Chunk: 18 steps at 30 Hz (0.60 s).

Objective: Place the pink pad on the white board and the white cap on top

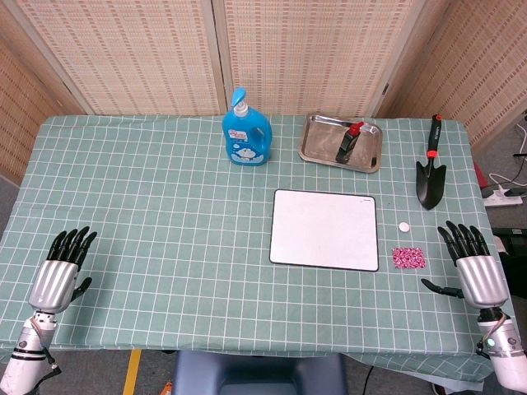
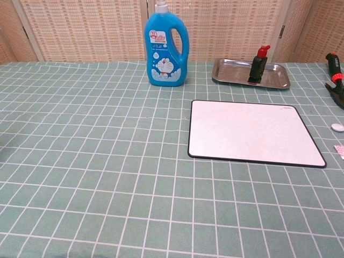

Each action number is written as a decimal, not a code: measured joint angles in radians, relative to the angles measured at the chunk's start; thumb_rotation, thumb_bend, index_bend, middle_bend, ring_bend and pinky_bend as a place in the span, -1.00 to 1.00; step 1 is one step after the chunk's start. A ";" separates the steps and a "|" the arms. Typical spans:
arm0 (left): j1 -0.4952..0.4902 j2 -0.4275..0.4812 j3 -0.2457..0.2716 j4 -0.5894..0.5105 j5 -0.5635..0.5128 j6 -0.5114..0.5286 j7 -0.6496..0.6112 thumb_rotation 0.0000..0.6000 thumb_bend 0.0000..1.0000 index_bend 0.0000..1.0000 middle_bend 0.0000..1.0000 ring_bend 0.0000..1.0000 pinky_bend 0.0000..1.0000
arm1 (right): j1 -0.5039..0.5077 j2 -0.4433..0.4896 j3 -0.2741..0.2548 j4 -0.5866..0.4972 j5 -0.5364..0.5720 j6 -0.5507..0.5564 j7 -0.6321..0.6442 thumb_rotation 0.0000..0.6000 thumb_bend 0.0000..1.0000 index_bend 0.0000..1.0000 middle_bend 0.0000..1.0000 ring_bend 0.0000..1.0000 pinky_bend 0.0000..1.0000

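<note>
Pink pad (image 1: 408, 257): flat on the cloth, just off the white board's near right corner, apart from its edge; only a sliver shows at the chest view's right border.
White cap (image 1: 404, 226): on the cloth just beyond the pad, beside the board's right edge, not touching it.
White board (image 1: 324, 230): lies flat, dark-rimmed, nothing on it.
Right hand (image 1: 472, 264): hovers palm down at the table's near right edge, near the pad, fingers spread, holding nothing.
Left hand (image 1: 62, 270): near left corner, palm down, fingers apart, holding nothing.
Table (image 1: 165, 206): green checked cloth.
Blue bottle (image 1: 246, 132): upright, far centre.
Metal tray (image 1: 319, 138): far side, right of the bottle, a small red-capped black bottle (image 1: 349, 141) inside.
Trowel (image 1: 431, 177): far right, blade towards the robot.
</note>
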 measured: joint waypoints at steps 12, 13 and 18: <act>0.003 0.009 0.004 -0.012 0.006 0.008 -0.014 1.00 -0.64 -1.00 -1.00 -1.00 -1.00 | 0.000 0.001 -0.004 -0.001 -0.005 0.001 0.003 0.15 -1.00 -0.97 -1.00 -1.00 -1.00; 0.003 0.009 0.004 -0.012 0.006 0.007 -0.015 1.00 -0.64 -1.00 -1.00 -1.00 -1.00 | 0.000 0.001 -0.004 -0.002 -0.005 0.001 0.002 0.15 -1.00 -0.97 -1.00 -1.00 -1.00; -0.001 0.011 0.002 -0.011 0.004 0.001 -0.027 1.00 -0.64 -1.00 -1.00 -1.00 -1.00 | 0.002 0.003 -0.005 -0.006 -0.004 -0.004 -0.005 0.16 -1.00 -0.97 -1.00 -1.00 -1.00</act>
